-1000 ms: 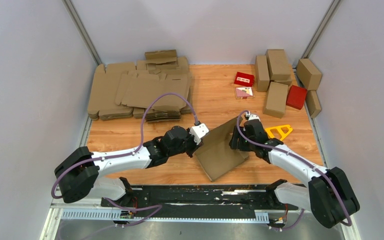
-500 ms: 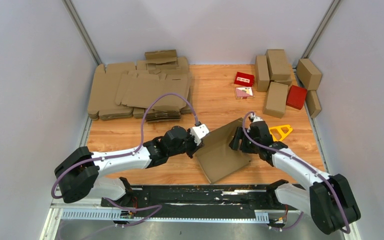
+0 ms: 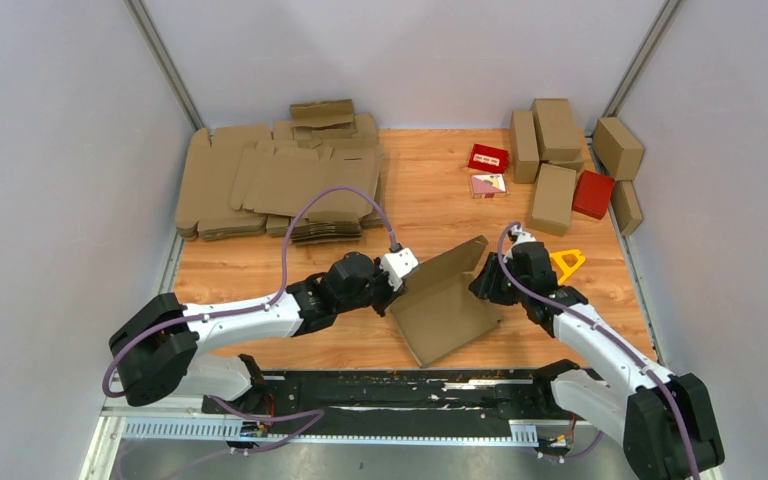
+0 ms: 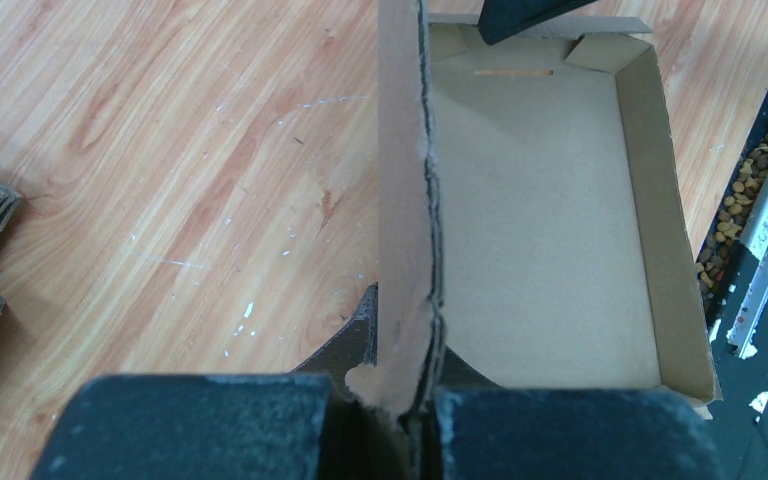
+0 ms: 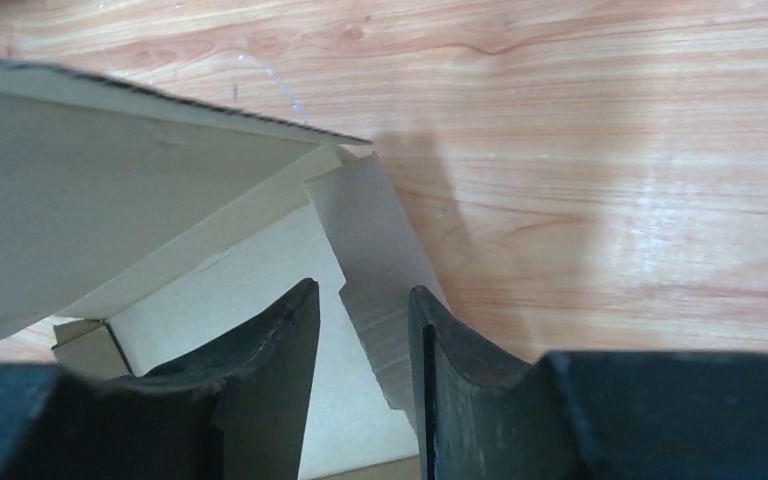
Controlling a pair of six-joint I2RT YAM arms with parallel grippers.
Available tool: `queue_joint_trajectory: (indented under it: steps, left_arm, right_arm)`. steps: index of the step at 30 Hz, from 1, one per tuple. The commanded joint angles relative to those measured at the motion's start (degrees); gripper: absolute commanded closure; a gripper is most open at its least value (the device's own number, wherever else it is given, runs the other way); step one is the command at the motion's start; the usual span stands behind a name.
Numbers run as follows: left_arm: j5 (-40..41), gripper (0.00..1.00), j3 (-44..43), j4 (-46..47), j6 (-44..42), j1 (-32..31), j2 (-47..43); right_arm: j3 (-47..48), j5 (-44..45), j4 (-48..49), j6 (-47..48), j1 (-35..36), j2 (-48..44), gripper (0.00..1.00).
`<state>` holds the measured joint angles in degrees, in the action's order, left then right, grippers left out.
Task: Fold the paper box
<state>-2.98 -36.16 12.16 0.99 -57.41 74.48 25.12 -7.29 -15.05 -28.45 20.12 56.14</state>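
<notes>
- Top view: bright, even, diffuse from above; faint soft shadows only.
- Right wrist: pale glare across the table [image 5: 680, 210], dark shadow beside the box [image 5: 110, 220].
- Left wrist: nearest fingers [image 4: 190, 430] soft, out of focus.

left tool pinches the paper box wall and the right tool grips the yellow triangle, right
No: the right tool straddles a flap of the paper box, not the yellow triangle; the right wrist view shows it. The left tool does pinch the wall.

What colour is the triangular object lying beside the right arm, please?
Yellow; the triangular object shows best in the top external view.
</notes>
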Motion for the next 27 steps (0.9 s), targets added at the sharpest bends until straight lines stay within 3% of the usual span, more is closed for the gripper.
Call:
queue_joint_trajectory:
  steps: [1,15,20,24,27]
  left_arm:
    - [-0.3,1.0,-1.5,1.5,-0.4,-0.2,-1.2]
    - [-0.2,1.0,-1.5,1.4,-0.4,-0.2,-1.2]
    - [-0.1,1.0,-1.5,1.4,-0.3,-0.2,-1.2]
    - [-0.2,1.0,-1.5,1.4,-0.4,-0.2,-1.2]
    - [-0.2,1.0,-1.5,1.3,-0.3,-0.2,-1.3]
  right_arm:
    - [-1.4,-2.4,-0.1,-0.6,-3.7,-1.1,0.63]
    - [-1.4,-6.3,-1.6,1.7,-12.3,-3.8,0.62]
    - [-1.8,-10.2,0.7,1.6,-16.2,-2.5,0.47]
    - [-1.3,-9.8,1.0,1.4,-17.2,0.6,0.47]
    - [-0.7,-14.4,2.1,2.0,-18.0,5.2,0.44]
